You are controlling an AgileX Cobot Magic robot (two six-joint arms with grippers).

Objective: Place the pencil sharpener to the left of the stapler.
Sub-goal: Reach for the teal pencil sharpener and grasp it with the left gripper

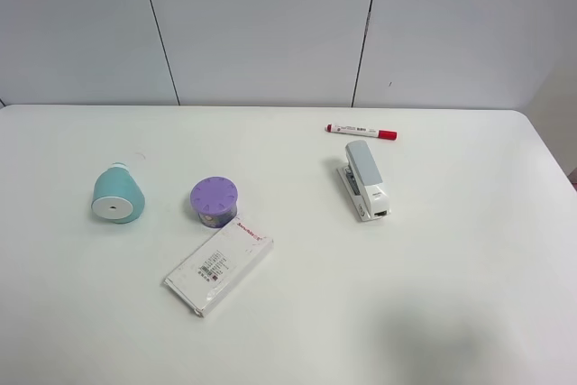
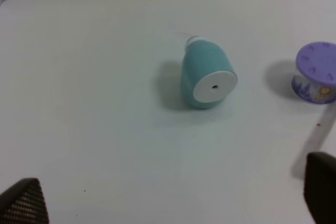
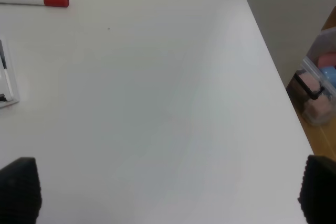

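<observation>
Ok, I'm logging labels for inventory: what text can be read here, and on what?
Nothing reads clearly.
On the box: a red word and a barcoded label, too blurred.
On the marker: black print, too small.
On the purple cylinder: side print, blurred.

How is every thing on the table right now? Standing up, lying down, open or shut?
pencil sharpener: lying on its side, not held.
purple-topped tub: standing upright.
white box: lying flat.
stapler: resting on its base, top arm down, shut.
marker: lying down, red cap on.
left hand: open, empty.
right hand: open, empty.
</observation>
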